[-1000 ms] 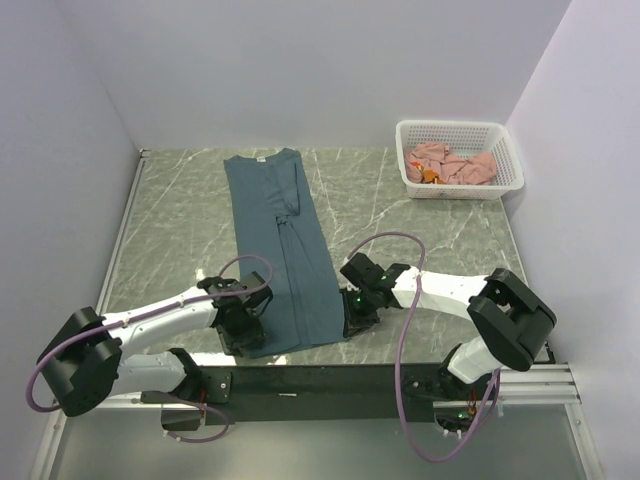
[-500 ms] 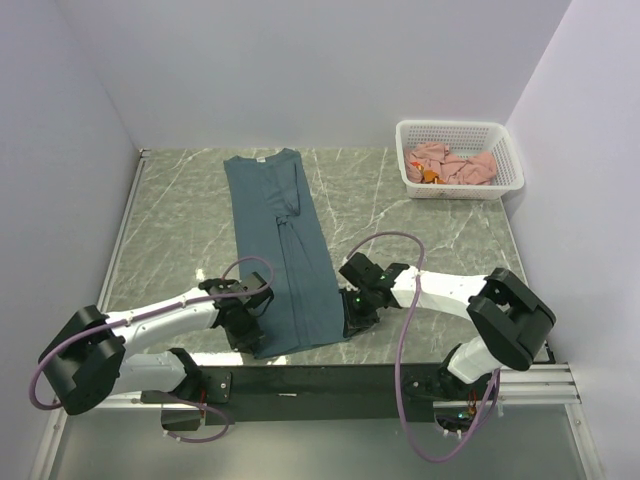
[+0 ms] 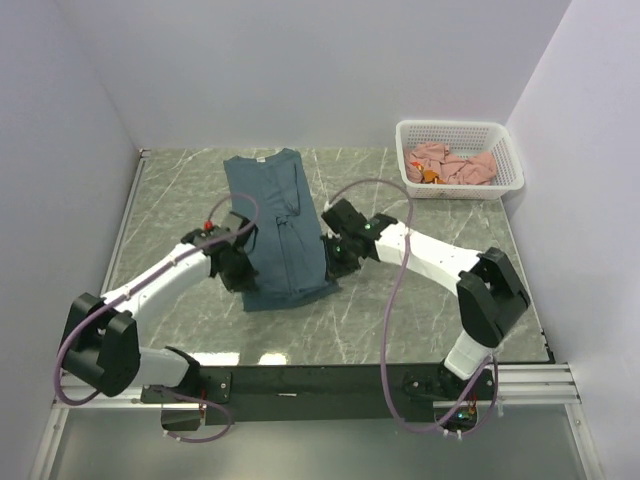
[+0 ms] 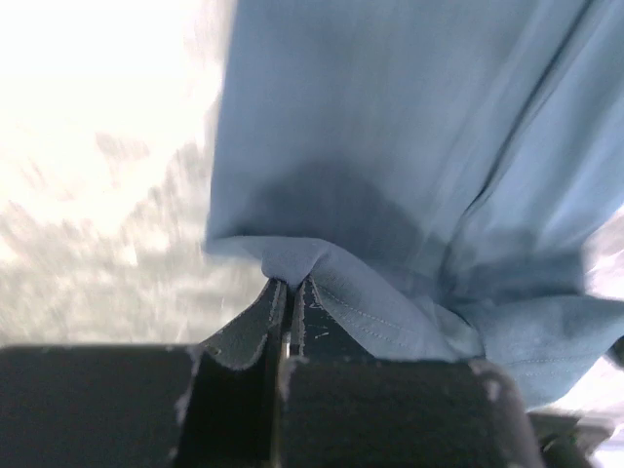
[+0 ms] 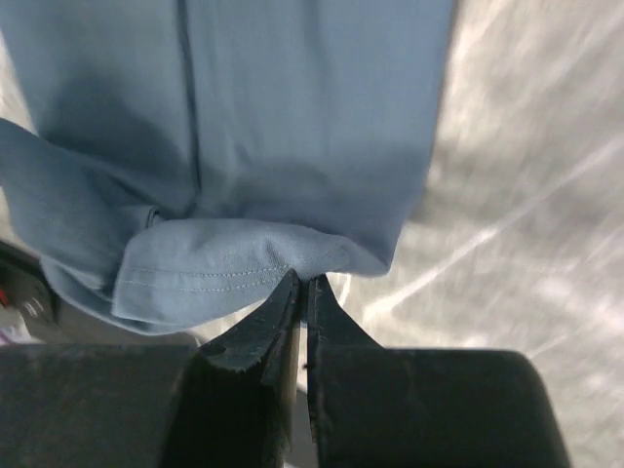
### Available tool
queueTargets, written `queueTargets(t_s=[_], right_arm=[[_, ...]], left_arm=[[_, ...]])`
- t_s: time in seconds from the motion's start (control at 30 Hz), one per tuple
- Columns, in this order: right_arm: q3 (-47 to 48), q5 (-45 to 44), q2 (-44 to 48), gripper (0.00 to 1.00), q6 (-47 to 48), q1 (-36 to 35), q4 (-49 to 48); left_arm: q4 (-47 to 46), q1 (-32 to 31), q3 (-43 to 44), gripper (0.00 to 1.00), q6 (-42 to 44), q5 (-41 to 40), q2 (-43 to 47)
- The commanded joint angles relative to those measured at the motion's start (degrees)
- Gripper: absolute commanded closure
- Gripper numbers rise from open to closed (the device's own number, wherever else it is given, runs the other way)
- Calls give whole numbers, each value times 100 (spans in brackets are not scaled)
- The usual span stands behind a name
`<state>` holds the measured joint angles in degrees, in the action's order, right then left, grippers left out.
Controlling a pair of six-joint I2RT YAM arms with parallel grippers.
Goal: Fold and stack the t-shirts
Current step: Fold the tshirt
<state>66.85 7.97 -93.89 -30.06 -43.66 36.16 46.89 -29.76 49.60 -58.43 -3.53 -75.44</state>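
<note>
The slate-blue t-shirt [image 3: 280,225] lies lengthwise on the marble table, its near hem lifted and carried over the body. My left gripper [image 3: 243,262] is shut on the hem's left corner; in the left wrist view the blue cloth [image 4: 390,146] bunches at the gripper [image 4: 291,285]. My right gripper [image 3: 332,255] is shut on the hem's right corner, and the right wrist view shows the stitched hem [image 5: 205,278] pinched at the gripper [image 5: 304,281]. Salmon-pink t-shirts [image 3: 450,162] lie crumpled in the basket.
A white lattice basket [image 3: 508,150] stands at the back right corner. Purple cables loop above both arms. Walls close in the table on the left, back and right.
The left gripper closed on the hem corner. Both grippers then lifted the near hem and carried it away from the arm bases, over the shirt's body, so the shirt now looks shorter.
</note>
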Motion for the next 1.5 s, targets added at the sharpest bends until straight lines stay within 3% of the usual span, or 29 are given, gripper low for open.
queueTargets(t_s=[0.0, 0.5, 1.1, 1.47], right_arm=[[809, -295, -348, 100, 352, 226, 224], [2639, -428, -1632, 100, 826, 868, -65], [3440, -182, -2678, 100, 1011, 1193, -751], [3396, -295, -3118, 100, 897, 1246, -1199]], left_arm=[[-49, 417, 619, 99, 736, -402, -199], [-1164, 1517, 1394, 99, 1396, -561, -1051], [-2079, 1877, 1842, 99, 1721, -631, -2238], [-2553, 1877, 1904, 99, 1836, -807, -2765]])
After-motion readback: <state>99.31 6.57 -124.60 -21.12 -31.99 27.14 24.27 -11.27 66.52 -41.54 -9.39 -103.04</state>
